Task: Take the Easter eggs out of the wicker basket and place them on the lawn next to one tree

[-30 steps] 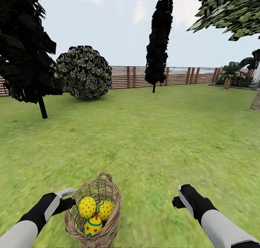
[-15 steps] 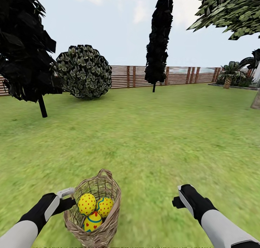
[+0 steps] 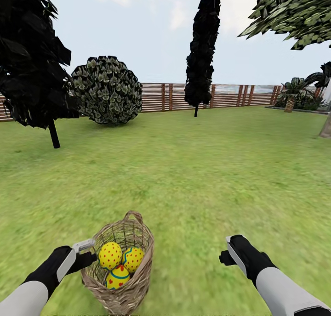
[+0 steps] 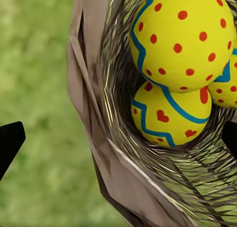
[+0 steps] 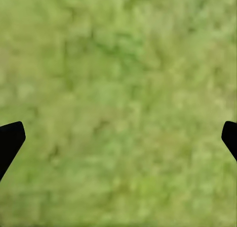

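Head view: the small brown open-weave wicker basket [image 3: 118,265] stands upright on the green patchy lawn [image 3: 197,178] at bottom centre-left, its base cut off by the frame edge. Inside it lie three yellow Easter eggs with red dots and blue zigzags [image 3: 120,263], packed touching; the lowest one is partly hidden by the near rim. In the left wrist view the eggs [image 4: 180,64] sit against the woven wall and a third egg is cropped at the edge. The left gripper [image 3: 82,251] hangs just beside the basket's outer wall near the rim, forearm angled in from the lower left corner; its dark fingertips [image 4: 10,140] sit at opposite edges of the wrist picture, spread wide, holding nothing. The right gripper [image 3: 228,254] hovers over bare grass well apart from the basket, fingertips [image 5: 10,138] likewise spread wide. The tall tree's grey-brown trunk [image 3: 326,125] is cut off at the right edge, far across open lawn. A slatted wooden fence [image 3: 165,98] bounds the far side.
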